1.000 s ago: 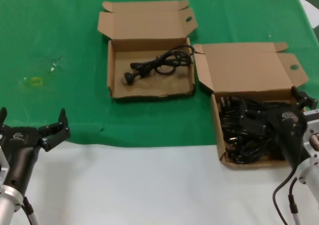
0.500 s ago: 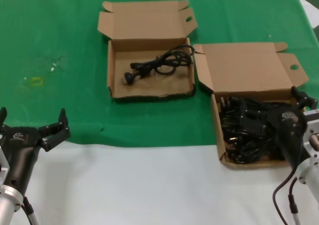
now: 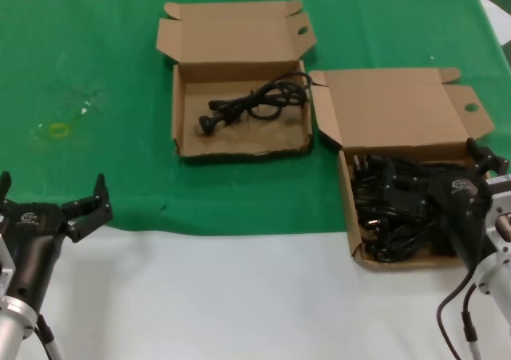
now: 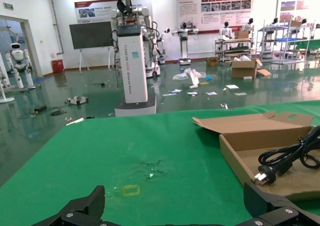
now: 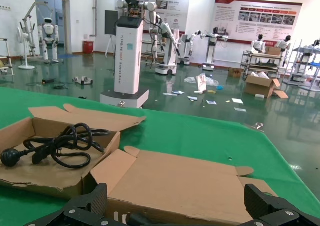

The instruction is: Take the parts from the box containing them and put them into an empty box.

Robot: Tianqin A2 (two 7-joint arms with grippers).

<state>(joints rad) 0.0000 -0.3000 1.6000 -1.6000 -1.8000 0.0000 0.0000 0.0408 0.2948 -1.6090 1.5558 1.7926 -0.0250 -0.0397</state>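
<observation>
1. Nothing has shifted since the earlier head frames: both arms, both boxes and all cords sit as they did.
2. Right gripper (image 3: 479, 168) hangs over the near-right box (image 3: 345, 186), low above the heap of black power cords (image 3: 395, 204) that fills it. Fingers spread wide, grasping nothing; in the right wrist view its two finger tips (image 5: 97, 198) stand far apart at the frame's lower edge.
3. That box's lid (image 3: 391, 108) is folded back open behind it, round hole on its side tab.
4. Second box (image 3: 182, 112) sits farther back and to the left, just beside the first, lid open behind it. One coiled cord (image 3: 255, 100) lies inside, plug end pointing toward the box's left wall. Same cord shows in the left wrist view (image 4: 287, 156) and the right wrist view (image 5: 60, 143).
5. Left gripper (image 3: 52, 204) idles at the near-left, over the boundary between cloth and white table (image 3: 239, 296), fingers splayed, empty.
6. Small yellow mark (image 3: 57, 129) on the cloth at far left.
</observation>
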